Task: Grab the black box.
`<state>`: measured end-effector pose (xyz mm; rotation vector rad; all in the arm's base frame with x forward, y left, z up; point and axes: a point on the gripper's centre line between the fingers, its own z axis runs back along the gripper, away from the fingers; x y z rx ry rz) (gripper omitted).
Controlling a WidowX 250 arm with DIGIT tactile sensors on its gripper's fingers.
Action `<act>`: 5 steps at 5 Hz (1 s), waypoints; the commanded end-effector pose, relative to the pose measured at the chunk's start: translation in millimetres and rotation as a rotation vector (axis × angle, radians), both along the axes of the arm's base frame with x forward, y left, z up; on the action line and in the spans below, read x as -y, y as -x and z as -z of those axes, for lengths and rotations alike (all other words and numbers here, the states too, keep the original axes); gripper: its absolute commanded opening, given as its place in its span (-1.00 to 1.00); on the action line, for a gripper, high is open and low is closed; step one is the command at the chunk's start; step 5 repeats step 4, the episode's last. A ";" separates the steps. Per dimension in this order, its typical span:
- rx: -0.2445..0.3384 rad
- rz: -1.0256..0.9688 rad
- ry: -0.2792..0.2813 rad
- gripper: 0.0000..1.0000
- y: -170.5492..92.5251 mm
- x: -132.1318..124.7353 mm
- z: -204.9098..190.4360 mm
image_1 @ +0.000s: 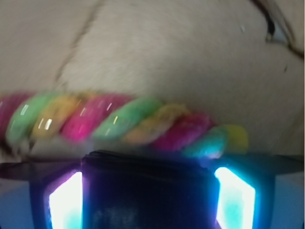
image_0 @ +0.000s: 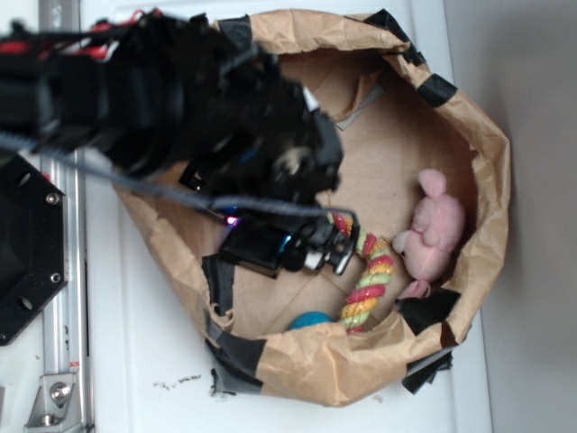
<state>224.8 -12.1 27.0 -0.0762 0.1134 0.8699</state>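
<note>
I've got the black box (image_1: 147,191) wedged between both fingers (image_1: 64,200), pinched tight, rope toy (image_1: 124,121) just beyond.

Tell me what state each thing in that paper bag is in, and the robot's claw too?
Gripper: low inside the bag, shut on the black box.
Black box: held between the gripper's lit pads, beside the rope.
Twisted rope toy: lying flat on the bag floor, just ahead of the box.
Pink plush toy: lying against the bag's wall, untouched.
Blue ball: partly hidden behind the rim.
Paper bag: open, rim rolled down and taped.
</note>
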 end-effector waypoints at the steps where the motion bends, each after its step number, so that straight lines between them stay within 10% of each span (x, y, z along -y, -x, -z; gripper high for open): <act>1: 0.324 0.392 -0.318 -1.00 -22.1 -54.4 -109.5; 5: 0.336 0.854 -0.136 -1.00 -66.9 -40.4 -142.1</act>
